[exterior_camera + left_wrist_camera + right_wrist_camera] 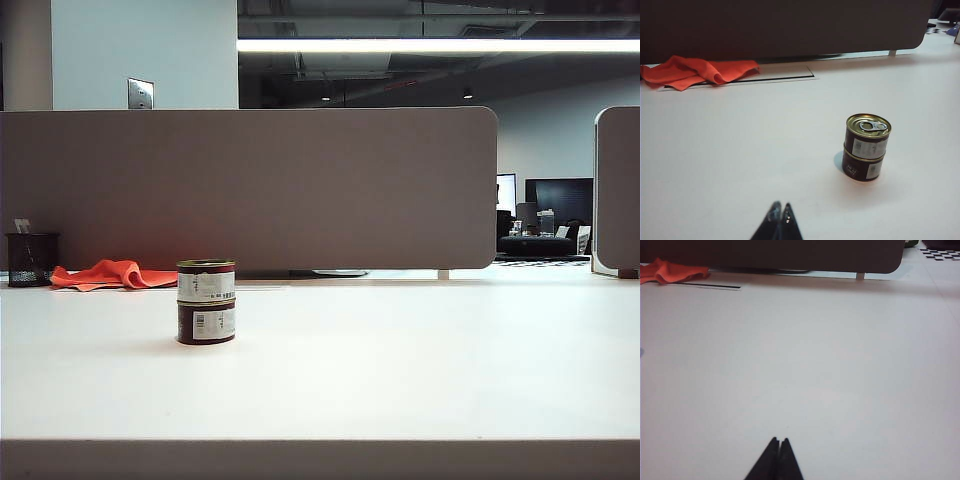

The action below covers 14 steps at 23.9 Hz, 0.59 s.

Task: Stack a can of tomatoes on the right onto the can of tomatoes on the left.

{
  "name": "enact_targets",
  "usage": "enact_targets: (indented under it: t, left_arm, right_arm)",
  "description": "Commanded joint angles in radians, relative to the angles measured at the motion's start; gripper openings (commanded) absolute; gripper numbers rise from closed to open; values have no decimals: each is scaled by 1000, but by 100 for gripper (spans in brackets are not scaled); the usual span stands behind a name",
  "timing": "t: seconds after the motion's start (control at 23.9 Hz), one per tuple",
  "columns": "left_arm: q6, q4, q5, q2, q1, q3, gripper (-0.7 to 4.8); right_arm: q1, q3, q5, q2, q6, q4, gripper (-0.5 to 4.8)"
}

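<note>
Exterior view shows two cans, the top can [206, 281] stacked squarely on the bottom can [206, 323], left of centre on the white table [420, 360]. Both are short and dark, with white label patches and gold rims; the left wrist view shows a pull-tab lid on the upper one. One orange cloth [110, 274] lies behind them by the divider [250, 185], with one black mesh cup [31, 259] at far left. Neither arm appears there. Left gripper [779, 206] hangs near the stack, fingers pressed together, empty. Right gripper [779, 440] hangs over bare table, fingers likewise together, empty.
</note>
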Motion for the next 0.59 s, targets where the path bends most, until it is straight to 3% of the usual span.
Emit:
enact_targets:
  t: [0.04, 0.59]
  left_arm:
    - [5, -17, 0, 2, 1, 3, -6]
    - [3, -18, 0, 2, 2, 3, -5]
  right_arm:
    - [0, 4, -2, -2, 0, 36, 22]
    - [-1, 4, 2, -2, 0, 17, 22]
